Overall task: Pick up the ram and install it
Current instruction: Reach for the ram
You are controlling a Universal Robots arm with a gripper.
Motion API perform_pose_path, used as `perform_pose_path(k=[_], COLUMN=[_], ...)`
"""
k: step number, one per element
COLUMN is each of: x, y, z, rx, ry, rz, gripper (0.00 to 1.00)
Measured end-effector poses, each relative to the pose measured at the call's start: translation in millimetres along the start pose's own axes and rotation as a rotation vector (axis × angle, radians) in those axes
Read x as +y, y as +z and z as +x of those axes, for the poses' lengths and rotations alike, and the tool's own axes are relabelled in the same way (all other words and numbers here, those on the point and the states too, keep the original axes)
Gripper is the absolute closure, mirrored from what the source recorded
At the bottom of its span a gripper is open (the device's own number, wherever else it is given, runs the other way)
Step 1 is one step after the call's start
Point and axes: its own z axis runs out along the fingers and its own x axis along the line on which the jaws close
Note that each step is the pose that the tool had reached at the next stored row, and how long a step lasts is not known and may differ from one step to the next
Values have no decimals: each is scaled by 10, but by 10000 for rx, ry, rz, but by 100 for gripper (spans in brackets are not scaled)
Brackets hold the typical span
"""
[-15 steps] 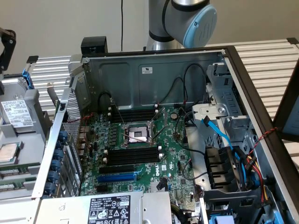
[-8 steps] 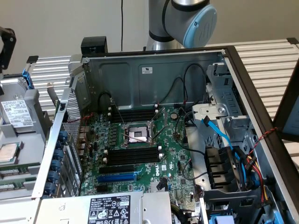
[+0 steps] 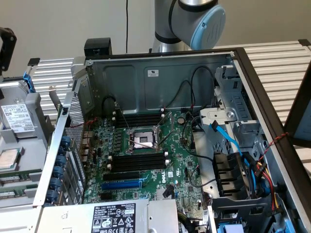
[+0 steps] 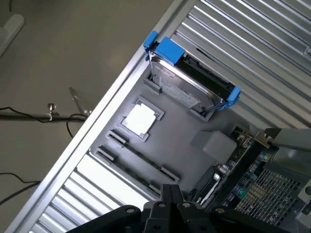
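Note:
The ram is a thin green stick lying in the grey parts tray at the exterior view's left; a second green stick lies just in front of it. In the wrist view the ram shows as a thin dark strip in a long groove of the tray. My gripper hangs high above the tray, near the tray's edge that borders the computer case. Its black fingers are pressed together with nothing between them. The motherboard carries black memory slots with white end clips.
The tray also holds a hard drive in a blue bracket and a square silver processor chip. The open computer case has metal walls, a processor socket, and cables with a drive cage on the exterior view's right. The arm's joint stands behind the case.

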Motion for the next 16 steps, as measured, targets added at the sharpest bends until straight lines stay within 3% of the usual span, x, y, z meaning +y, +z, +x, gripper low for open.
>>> perform_pose_path(k=[16], x=[1], y=[0], z=[2], rx=[143], ry=[-2907], rz=[65], gripper=[88])
